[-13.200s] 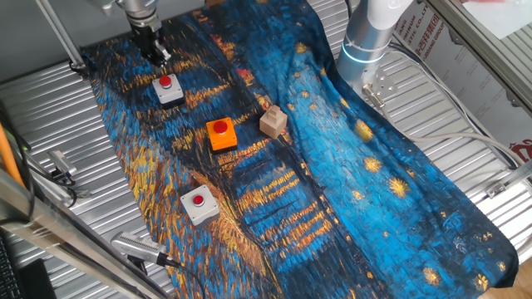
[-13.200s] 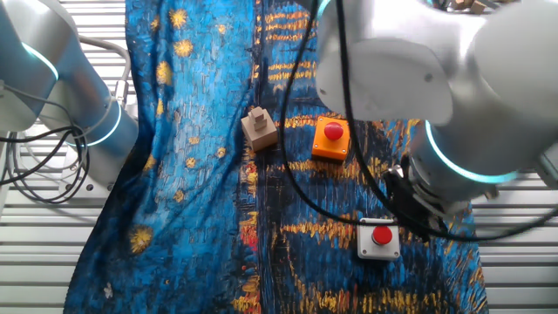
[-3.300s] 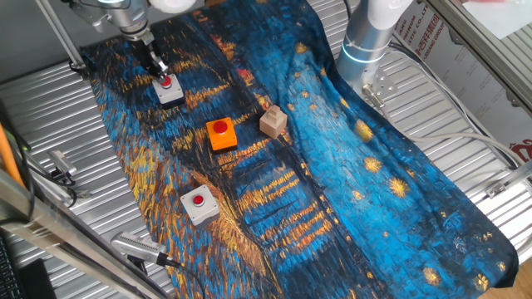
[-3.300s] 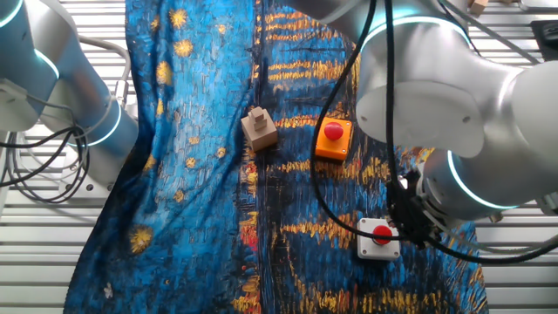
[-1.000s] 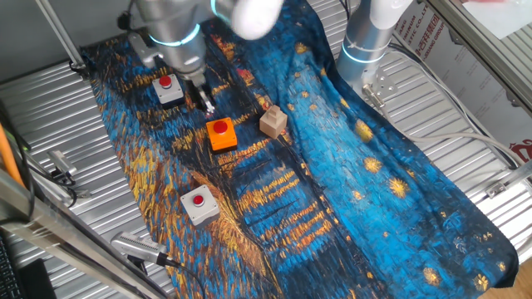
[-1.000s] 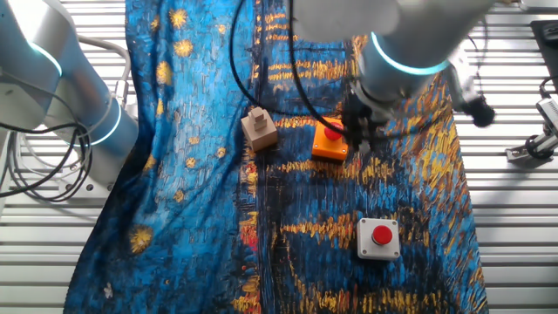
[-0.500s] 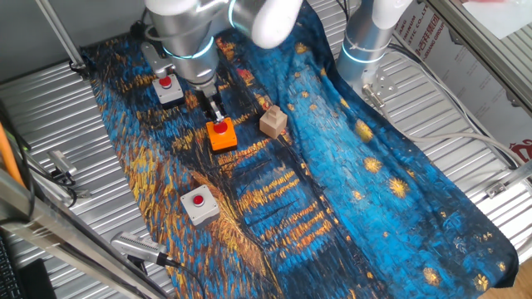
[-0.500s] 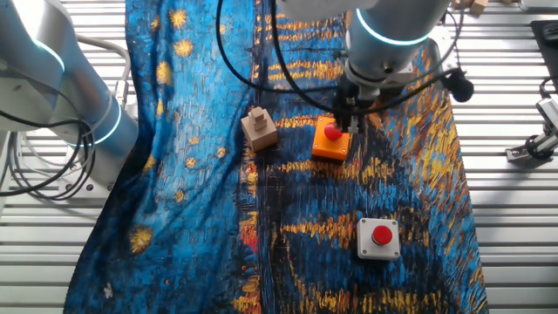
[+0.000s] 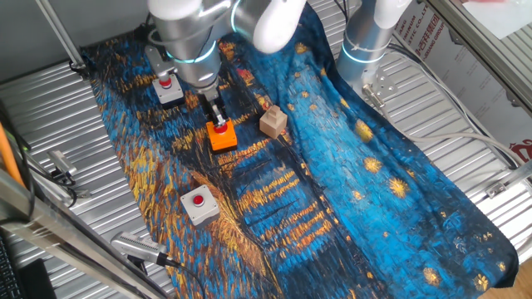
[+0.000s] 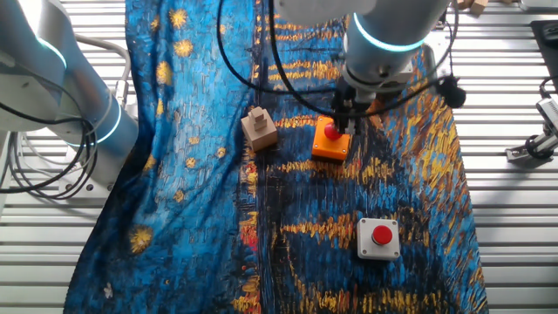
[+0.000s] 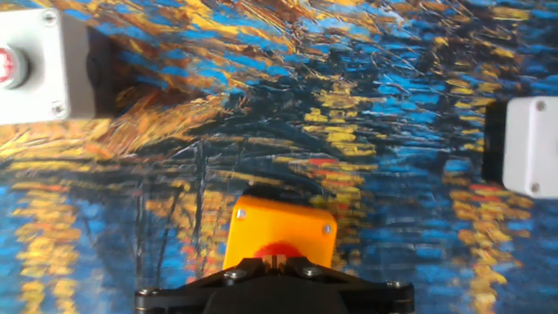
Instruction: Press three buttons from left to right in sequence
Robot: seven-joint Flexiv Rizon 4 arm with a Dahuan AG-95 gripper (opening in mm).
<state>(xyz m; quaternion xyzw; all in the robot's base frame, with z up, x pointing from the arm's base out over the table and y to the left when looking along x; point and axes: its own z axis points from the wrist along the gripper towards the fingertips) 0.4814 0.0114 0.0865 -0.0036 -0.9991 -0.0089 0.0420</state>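
Note:
Three buttons sit on a blue painted cloth (image 9: pixel 349 166). The orange button box (image 9: pixel 221 139) is in the middle and also shows in the other fixed view (image 10: pixel 331 145) and the hand view (image 11: pixel 279 228). My gripper (image 9: pixel 219 123) stands upright over it, fingertips shut together and touching its red cap (image 11: pixel 277 253); it shows in the other fixed view too (image 10: pixel 336 129). One grey button box (image 9: pixel 169 88) lies behind the arm. The second grey button box (image 9: pixel 199 204) lies nearer the camera (image 10: pixel 378 238). Both grey boxes flank the hand view (image 11: pixel 30 68) (image 11: pixel 530 146).
A tan wooden block (image 9: pixel 273 122) (image 10: pixel 260 129) stands just beside the orange box. A second, idle robot arm (image 9: pixel 370 37) rises at the cloth's edge (image 10: pixel 61 78). Ribbed metal table (image 9: pixel 66 133) surrounds the cloth.
My gripper moved from beside the first grey button over to the orange box and came down onto its red cap.

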